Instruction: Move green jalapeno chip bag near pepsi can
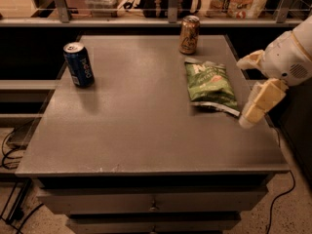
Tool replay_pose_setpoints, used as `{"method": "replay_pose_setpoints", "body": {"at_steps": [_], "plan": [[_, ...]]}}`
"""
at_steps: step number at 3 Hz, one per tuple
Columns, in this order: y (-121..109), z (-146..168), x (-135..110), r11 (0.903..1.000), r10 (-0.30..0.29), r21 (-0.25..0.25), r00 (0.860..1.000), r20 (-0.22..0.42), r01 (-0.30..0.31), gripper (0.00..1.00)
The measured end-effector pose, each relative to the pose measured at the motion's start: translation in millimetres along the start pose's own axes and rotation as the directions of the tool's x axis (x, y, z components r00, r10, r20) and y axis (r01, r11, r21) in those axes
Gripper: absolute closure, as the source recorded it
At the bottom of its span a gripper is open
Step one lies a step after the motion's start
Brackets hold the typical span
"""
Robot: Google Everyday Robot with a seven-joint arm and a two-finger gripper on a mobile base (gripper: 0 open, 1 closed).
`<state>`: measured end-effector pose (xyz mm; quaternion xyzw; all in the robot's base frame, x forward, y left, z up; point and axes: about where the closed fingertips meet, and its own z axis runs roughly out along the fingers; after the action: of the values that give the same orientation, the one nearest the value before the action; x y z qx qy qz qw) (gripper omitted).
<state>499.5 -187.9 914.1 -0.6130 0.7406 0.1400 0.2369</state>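
Crinkly green film, white lettering: the green jalapeno chip bag [210, 84] lies flat on the right half of the grey table [136, 130], its silvery sealed edge turned toward the near right. The gold can [189, 34] stands just beyond its far end, close to it but apparently apart. The pepsi can [79, 64] stands upright at the far left, well apart from the bag, with grey tabletop between them. The gripper [251, 84] hangs at the table's right edge, just beside the bag's near-right corner and not touching it. Its two tan fingers [261, 99] are spread apart with nothing between them. Handling, as judgement only: expect the bag to be very light, soft and partly air-filled, with slick film that yields and slides under the pads. The chips inside are brittle, so a hard squeeze through the middle may crush them. The bag lies low, so a pinch from above may skate off the puffed centre. You would do better to take hold at the flat sealed edge nearest the gripper, or across a narrow fold of film, and to close gently. Carry it low, since a light bag held at one end will likely droop and swing. Keep clear of the gold can on the way across.
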Motion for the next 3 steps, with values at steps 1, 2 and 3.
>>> {"method": "replay_pose_setpoints", "body": {"at_steps": [1, 2, 3], "plan": [[-27, 24, -1, 0.9989, 0.039, 0.024, 0.996, 0.074, -0.041, 0.0], [-55, 37, 1, 0.9903, 0.082, 0.103, 0.991, 0.105, -0.093, 0.0], [-77, 49, 3, 0.9762, 0.125, 0.163, 0.985, 0.116, -0.143, 0.0]]}}
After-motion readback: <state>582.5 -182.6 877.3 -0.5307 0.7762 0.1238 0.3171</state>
